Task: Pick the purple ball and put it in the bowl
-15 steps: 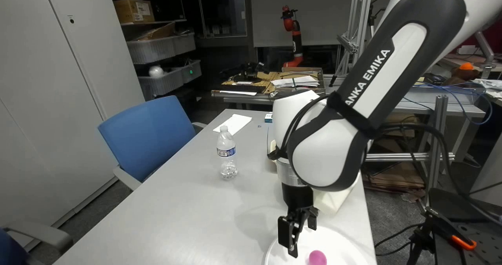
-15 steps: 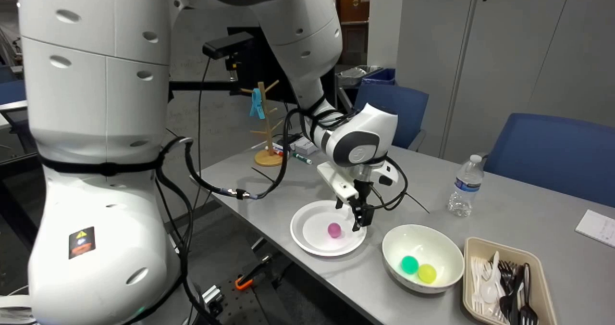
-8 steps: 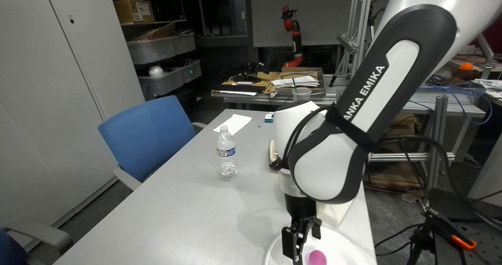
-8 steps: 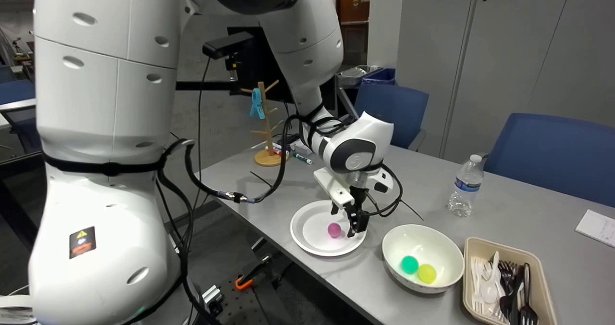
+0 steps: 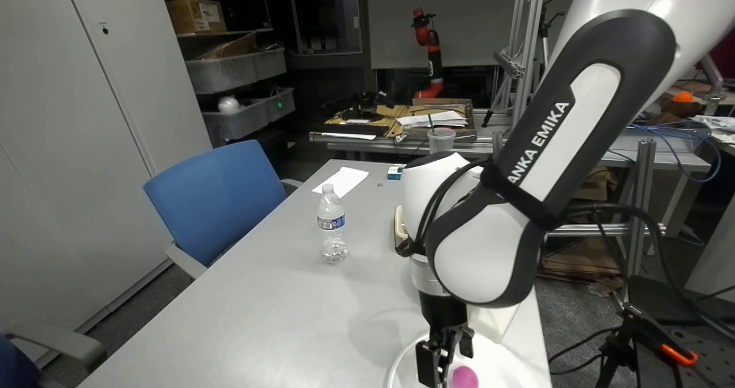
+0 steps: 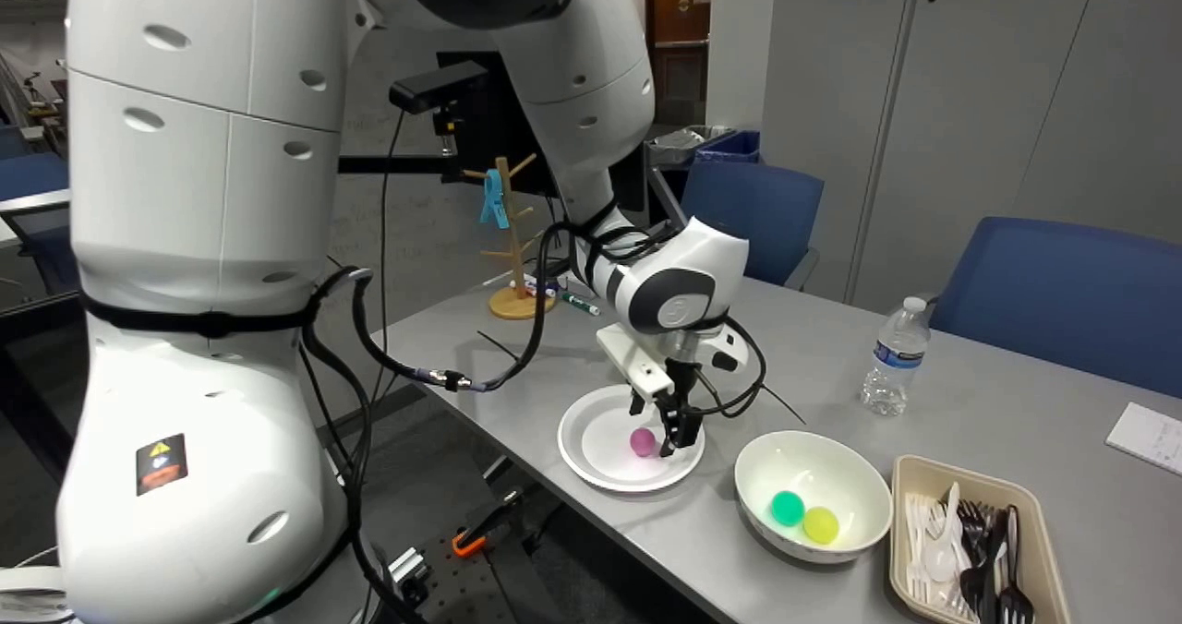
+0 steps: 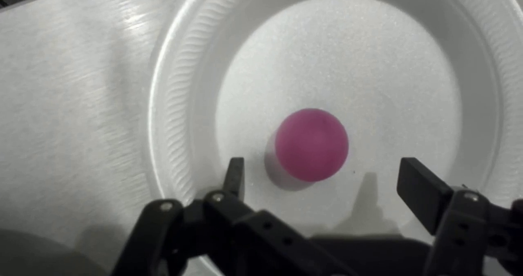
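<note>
The purple ball [image 6: 643,441] rests on the white plate [image 6: 574,462], also seen in an exterior view [image 5: 464,377]. In the wrist view the ball [image 7: 311,144] lies on the plate's flat middle, a little beyond the fingertips and between their lines, nearer the left finger. My gripper [image 7: 322,165] is open and empty, low over the plate. In the exterior view, the gripper [image 6: 652,430] has its fingers just behind and beside the ball, no clear contact. The white bowl [image 6: 817,462] stands beside the plate, apart from it, holding a teal ball [image 6: 788,509] and a yellow ball [image 6: 821,525].
A beige cutlery tray [image 6: 1048,550] stands beside the bowl. A water bottle [image 6: 894,356] stands upright behind them, also in an exterior view [image 5: 332,227]. A wooden stand [image 6: 513,303] and markers [image 6: 580,305] are at the far end. The plate is near the table edge.
My gripper has moved down and closer to the purple ball, over the plate, staying open. The ball, plate and bowl have not moved.
</note>
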Controlling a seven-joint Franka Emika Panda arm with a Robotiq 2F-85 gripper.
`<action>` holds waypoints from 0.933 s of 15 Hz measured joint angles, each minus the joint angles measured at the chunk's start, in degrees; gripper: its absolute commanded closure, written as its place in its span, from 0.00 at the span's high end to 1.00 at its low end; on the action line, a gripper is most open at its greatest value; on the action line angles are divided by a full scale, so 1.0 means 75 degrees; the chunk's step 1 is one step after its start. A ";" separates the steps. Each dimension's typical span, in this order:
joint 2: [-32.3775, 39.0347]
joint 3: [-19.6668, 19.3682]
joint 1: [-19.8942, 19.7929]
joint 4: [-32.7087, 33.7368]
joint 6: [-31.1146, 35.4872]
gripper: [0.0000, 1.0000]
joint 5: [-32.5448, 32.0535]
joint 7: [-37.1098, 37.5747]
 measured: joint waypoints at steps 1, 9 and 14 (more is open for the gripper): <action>0.0006 0.0004 0.0001 0.0000 0.0000 1.00 0.0000 0.0007; 0.0060 0.0008 0.0002 -0.0124 0.0000 0.66 0.0000 0.0037; 0.0061 0.0008 0.0002 -0.0172 0.0000 0.27 0.0000 0.0058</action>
